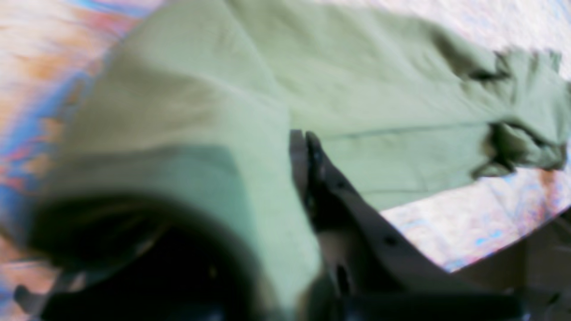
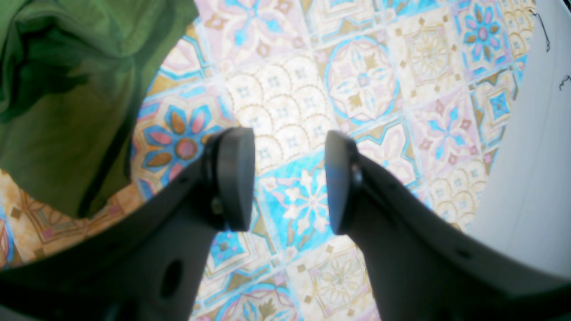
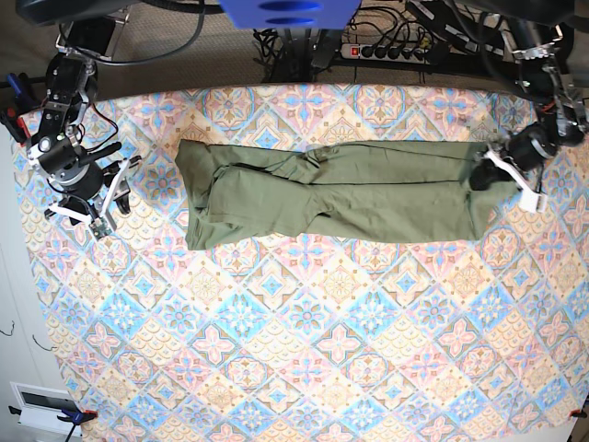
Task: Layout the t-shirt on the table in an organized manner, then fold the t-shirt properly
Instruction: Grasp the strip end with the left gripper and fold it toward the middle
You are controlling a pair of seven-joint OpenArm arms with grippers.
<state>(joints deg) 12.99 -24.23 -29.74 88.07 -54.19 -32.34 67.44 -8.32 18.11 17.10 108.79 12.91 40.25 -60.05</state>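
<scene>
The left gripper (image 3: 486, 171) sits near the far edge of the table (image 3: 304, 368), toward the far corner on the base view's right, its arm bent down from above, with its dark fingers (image 1: 308, 151) pressed together on the end of the t-shirt (image 3: 340, 193); in the blurred left wrist view the pale-looking green cloth drapes over one side of the closed fingers and runs away across the pattern. The right gripper (image 2: 289, 178) hangs over bare table near the opposite side edge, angled downward, its two rounded black pads (image 2: 234, 178) standing well apart with nothing between them; a bunched fold of the shirt lies just beside it in the right wrist view, not touching the pads. The t-shirt is an olive-green, matte, soft garment stretched into a long band parallel to the far edge, creased and twisted around its middle, with one end folded back on itself in rumpled layers toward the right arm. The table is covered in a flat printed cloth of blue, pink and cream tiles, each carrying a diamond or flower medallion.
</scene>
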